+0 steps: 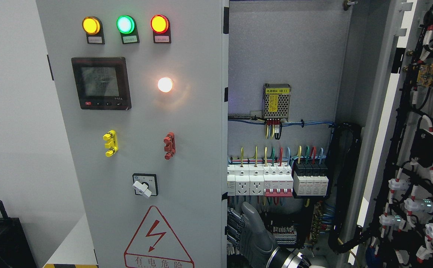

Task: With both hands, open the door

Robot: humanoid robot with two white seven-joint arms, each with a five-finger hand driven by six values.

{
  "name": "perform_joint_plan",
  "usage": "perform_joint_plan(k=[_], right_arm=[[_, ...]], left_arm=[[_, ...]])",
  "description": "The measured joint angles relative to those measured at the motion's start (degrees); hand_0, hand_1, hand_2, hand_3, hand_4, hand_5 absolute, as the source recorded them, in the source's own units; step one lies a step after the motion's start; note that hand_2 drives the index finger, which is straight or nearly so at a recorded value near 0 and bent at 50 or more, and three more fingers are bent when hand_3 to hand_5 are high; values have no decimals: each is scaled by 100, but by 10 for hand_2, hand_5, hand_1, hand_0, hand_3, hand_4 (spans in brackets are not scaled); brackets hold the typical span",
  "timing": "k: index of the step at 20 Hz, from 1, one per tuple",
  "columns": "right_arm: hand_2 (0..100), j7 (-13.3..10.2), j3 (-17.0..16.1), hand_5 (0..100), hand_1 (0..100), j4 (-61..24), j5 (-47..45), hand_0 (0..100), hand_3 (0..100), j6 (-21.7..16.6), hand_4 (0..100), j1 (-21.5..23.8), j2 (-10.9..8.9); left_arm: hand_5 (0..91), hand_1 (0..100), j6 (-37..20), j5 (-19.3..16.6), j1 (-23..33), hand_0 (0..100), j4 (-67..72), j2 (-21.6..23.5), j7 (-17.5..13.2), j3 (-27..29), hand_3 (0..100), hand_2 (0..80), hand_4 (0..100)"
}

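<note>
reaching up from the bottom edge right of the middle, right hand (pixel 247 232), grey fingers (pixel 234 227) curled against the inner edge of the left door (pixel 186 149), thumb raised, seemingly hooked on that edge. beside it, closed left door carrying warning triangle (pixel 159 240), rotary switch (pixel 144 185), meter (pixel 101 82) and three lamps (pixel 125 24). further right, right door (pixel 421 149) swung wide, wiring showing. deeper inside, breakers (pixel 278 179) and power supply (pixel 276 101).
</note>
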Motion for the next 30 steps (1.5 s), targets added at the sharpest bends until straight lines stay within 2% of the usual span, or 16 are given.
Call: perform_joint_plan(k=[10, 17, 27, 30], right_arm=[[0, 346, 39, 0, 0, -65, -12, 0, 0, 23, 0, 13, 1], [0, 427, 77, 0, 0, -81, -16, 0, 0, 212, 0, -47, 6], [0, 503, 189, 0, 0, -16, -19, 0, 0, 255, 0, -128, 36], [0, 642, 207, 0, 0, -4, -23, 0, 0, 255, 0, -137, 42]], left_arm=[[0, 0, 0, 0, 0, 0, 0, 0, 0, 1, 0, 0, 43], [0, 0, 0, 0, 0, 0, 0, 0, -1, -1, 0, 0, 43], [0, 0, 0, 0, 0, 0, 0, 0, -2, -2, 0, 0, 43], [0, 0, 0, 0, 0, 0, 0, 0, -1, -1, 0, 0, 43]])
